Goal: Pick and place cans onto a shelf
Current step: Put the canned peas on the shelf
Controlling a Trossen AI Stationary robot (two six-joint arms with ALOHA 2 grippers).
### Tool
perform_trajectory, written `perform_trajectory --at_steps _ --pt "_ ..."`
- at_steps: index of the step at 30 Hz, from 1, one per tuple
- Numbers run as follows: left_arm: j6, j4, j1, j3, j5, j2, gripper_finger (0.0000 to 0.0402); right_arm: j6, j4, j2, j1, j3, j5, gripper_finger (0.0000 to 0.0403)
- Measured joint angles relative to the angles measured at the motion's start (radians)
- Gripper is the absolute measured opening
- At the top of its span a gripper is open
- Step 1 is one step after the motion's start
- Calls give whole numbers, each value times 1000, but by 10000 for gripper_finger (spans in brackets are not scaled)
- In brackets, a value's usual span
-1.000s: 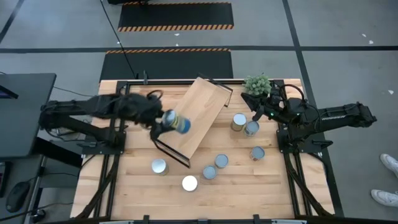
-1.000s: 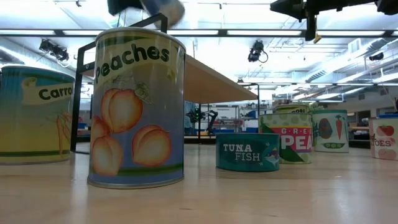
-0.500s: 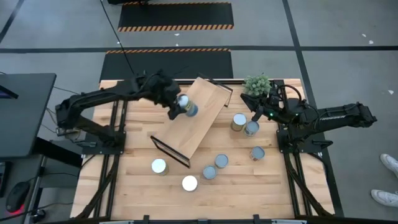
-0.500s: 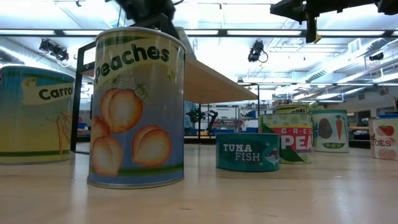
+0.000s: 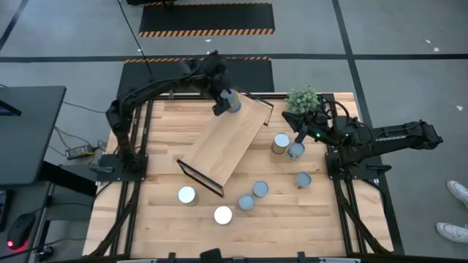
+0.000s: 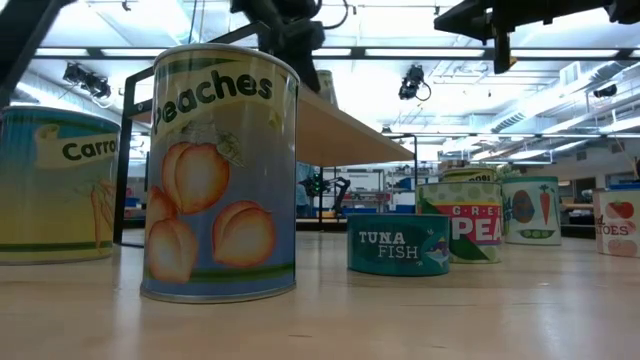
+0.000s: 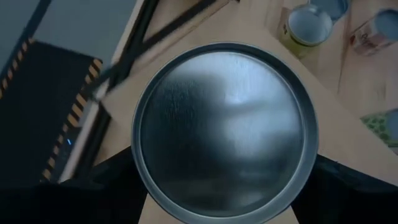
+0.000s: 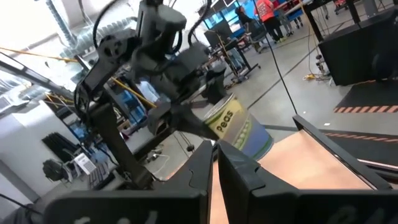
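Observation:
My left gripper [image 5: 225,103] is shut on a can [image 5: 232,101] and holds it over the far end of the shelf [image 5: 219,150], a long light-wood board lying diagonally. In the left wrist view the can's silvery top [image 7: 224,130] fills the picture between my dark fingers [image 7: 93,193]. The right wrist view shows its green "Peas" label [image 8: 239,130] just above the board. Several more cans stand on the table, among them a white-topped can [image 5: 223,215] and a pair [image 5: 281,142] by my right gripper [image 5: 300,136]. That gripper is shut and holds nothing.
A small green plant [image 5: 303,98] stands at the far right, close to the right arm. In the low view a Peaches can [image 6: 220,175], a Carrots can [image 6: 55,185] and a tuna tin [image 6: 398,243] stand near the front edge. Black frame ends [image 5: 201,177] close the shelf.
The left arm has carried the can from over the shelf's near left side along the board to its far end. The right arm has not moved.

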Motion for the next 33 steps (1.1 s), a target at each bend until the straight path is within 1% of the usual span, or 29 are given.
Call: perform_trajectory --at_steps 4,9,15,22,33 --pt "77 -15 26 52 2 58 313 13 -3 0 0 0 2 32" --pt "133 -41 53 55 -1 86 313 22 -6 0 0 0 2 32" --pt "207 -43 58 55 -19 90 313 24 -5 0 0 0 2 32" --pt "240 -37 57 55 -19 90 314 24 -4 0 0 0 2 32" --pt "230 -29 49 55 -11 105 315 24 10 0 0 0 2 32"
